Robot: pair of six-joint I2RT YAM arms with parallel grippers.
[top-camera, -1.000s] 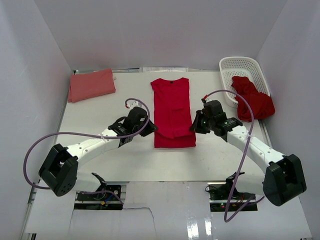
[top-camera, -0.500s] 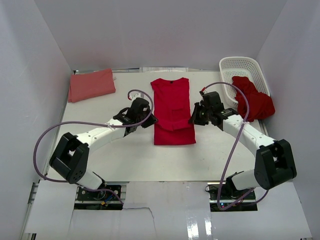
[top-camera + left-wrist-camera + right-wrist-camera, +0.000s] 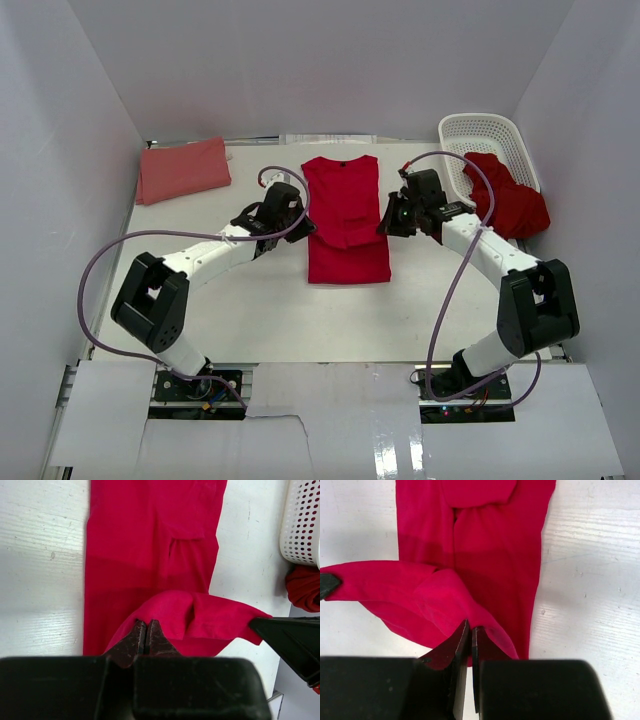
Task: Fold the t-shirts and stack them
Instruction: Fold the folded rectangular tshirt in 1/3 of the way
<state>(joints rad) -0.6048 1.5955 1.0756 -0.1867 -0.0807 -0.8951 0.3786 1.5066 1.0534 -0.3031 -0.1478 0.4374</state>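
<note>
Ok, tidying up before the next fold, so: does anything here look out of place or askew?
One thing: a crumpled red t-shirt hangs half out of the white basket, spilling over its near end at the far right. The part-folded centre t-shirt lies straight.

We have white arms with black joints, black pincers, and long purple cables looping off them.

Bright, even light; soft shadows.
</note>
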